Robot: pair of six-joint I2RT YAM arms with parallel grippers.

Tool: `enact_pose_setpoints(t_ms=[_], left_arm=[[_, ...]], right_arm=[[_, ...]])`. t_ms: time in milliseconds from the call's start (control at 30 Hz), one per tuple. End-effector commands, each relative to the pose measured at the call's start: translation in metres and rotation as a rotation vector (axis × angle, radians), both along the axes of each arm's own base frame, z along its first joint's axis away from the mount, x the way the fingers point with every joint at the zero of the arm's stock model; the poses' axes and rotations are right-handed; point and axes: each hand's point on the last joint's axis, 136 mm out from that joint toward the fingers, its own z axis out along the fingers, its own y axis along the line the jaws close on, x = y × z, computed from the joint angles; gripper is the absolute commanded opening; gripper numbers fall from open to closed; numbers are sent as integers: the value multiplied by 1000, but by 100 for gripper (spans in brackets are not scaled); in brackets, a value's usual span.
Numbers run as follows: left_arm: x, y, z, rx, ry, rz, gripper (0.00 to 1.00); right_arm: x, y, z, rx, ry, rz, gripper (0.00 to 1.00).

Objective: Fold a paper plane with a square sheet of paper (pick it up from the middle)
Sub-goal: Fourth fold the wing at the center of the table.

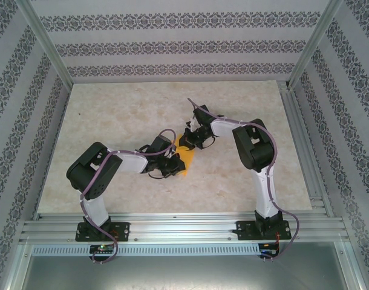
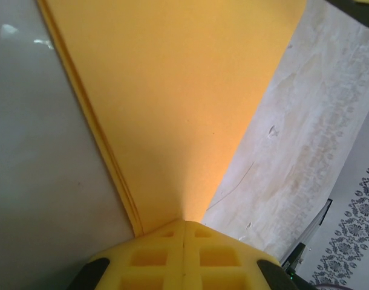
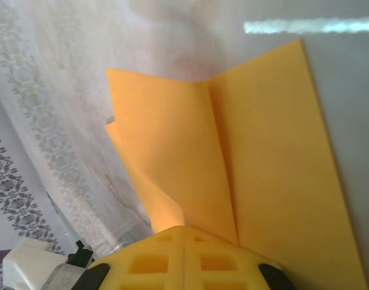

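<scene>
The orange-yellow sheet of paper [image 1: 187,159] is folded into several layers and rests between my two grippers on the middle of the table. My left gripper [image 1: 175,165] is shut on one end of it. In the left wrist view the paper [image 2: 172,90] tapers down into the shut yellow pads [image 2: 154,260], with stacked layer edges along its left side, like a paper plane. My right gripper [image 1: 189,144] is shut on the other end. In the right wrist view the paper [image 3: 269,157] shows a straight crease and a folded flap running into the shut gripper [image 3: 184,228].
The pale marbled tabletop [image 1: 112,115] lies under both arms. Patterned walls with metal frame posts [image 1: 48,45] close in the left, right and far sides. An aluminium rail [image 1: 184,226] carries both arm bases at the near edge.
</scene>
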Motion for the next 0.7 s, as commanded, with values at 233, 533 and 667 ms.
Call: enact_pose_setpoints(t_ms=[233, 533, 667], left_arm=[[-94, 78, -93, 393, 326, -17, 0], [-93, 77, -91, 393, 322, -25, 0], [-89, 73, -87, 380, 303, -28, 0]], right_arm=[[97, -31, -13, -74, -241, -171, 5], [109, -31, -12, -84, -237, -154, 6], [118, -32, 4, -62, -253, -164, 7]])
